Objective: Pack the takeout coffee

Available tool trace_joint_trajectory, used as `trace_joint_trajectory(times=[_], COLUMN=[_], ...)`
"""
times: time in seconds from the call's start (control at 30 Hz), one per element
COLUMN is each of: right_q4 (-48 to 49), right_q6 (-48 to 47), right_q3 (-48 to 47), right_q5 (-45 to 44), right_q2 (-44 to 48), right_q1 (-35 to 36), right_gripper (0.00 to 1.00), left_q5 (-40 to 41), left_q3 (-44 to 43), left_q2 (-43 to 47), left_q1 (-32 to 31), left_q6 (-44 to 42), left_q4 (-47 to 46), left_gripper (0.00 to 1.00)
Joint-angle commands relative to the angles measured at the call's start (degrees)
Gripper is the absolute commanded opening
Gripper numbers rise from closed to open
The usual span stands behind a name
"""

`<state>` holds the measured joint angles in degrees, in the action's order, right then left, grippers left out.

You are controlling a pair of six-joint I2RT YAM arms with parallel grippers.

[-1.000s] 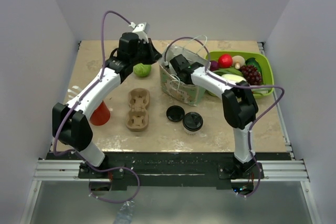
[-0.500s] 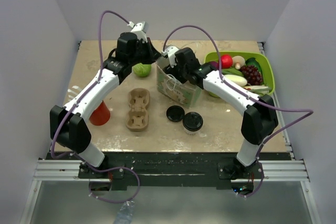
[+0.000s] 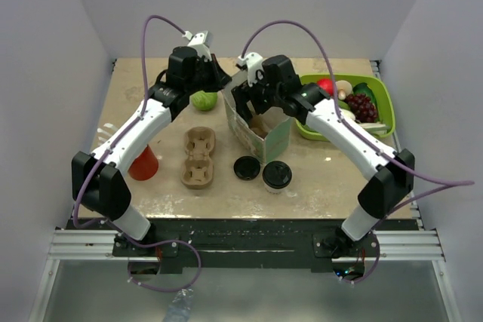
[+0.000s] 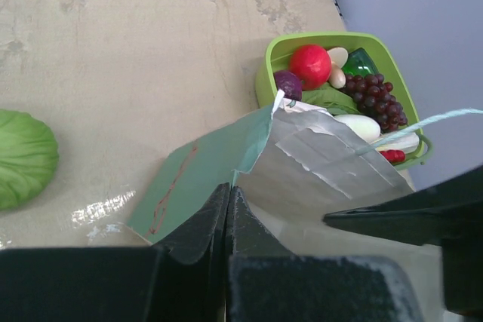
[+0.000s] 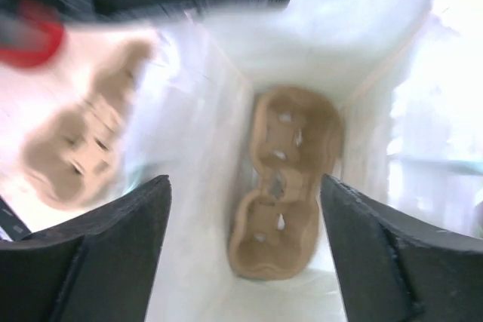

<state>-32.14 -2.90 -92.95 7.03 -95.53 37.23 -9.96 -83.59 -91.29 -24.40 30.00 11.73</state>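
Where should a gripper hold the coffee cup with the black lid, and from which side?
Probably the paper wall just under the lid of the coffee cup, from its right or near side: it stands upright, and the loose lid lies close on its left.

Top view: bright, even, diffuse overhead light. Soft faint shadows lie under both arms on the table (image 3: pixel 166 190). Sharp throughout, slight wide-angle bend at the edges.

Left wrist view: well lit, paper bag (image 4: pixel 324 164) and green bowl (image 4: pixel 273 58) in focus. White glare streak on the tabletop beside the cabbage (image 4: pixel 23 156). Left gripper (image 4: pixel 229 213) near-black and soft, close to the lens.

Right wrist view: badly overexposed and motion-blurred, bag walls blown to white. Cup carrier (image 5: pixel 283 179) inside the bag soft but readable. Second carrier (image 5: pixel 83 133) and red cup (image 5: pixel 26 35) smeared. Right gripper (image 5: pixel 243 186) fingers (image 5: pixel 98 254) are black silhouettes.
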Motion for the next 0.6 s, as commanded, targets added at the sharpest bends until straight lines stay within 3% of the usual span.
trace_joint_trajectory(times=[0.0,0.2,0.57], right_q4=[0.8,1.5,3.4], right_q6=[5.0,7.0,8.4], right_q3=[-2.9,-1.0,0.8], right_q5=[-3.6,-8.0,-4.1], right_q2=[5.6,8.9,14.3], right_q1=[-0.1,-0.1,-0.1], right_gripper=[0.86,0.92,0.94], left_q5=[0.6,1.2,2.1], left_q3=[-0.4,-0.4,-1.6], left_q2=[1.6,1.8,1.3], left_q1=[0.1,0.1,0.1], left_q6=[0.9,0.8,0.6], left_q4=[-2.0,-1.8,-1.5], left_gripper=[0.00,0.00,0.00])
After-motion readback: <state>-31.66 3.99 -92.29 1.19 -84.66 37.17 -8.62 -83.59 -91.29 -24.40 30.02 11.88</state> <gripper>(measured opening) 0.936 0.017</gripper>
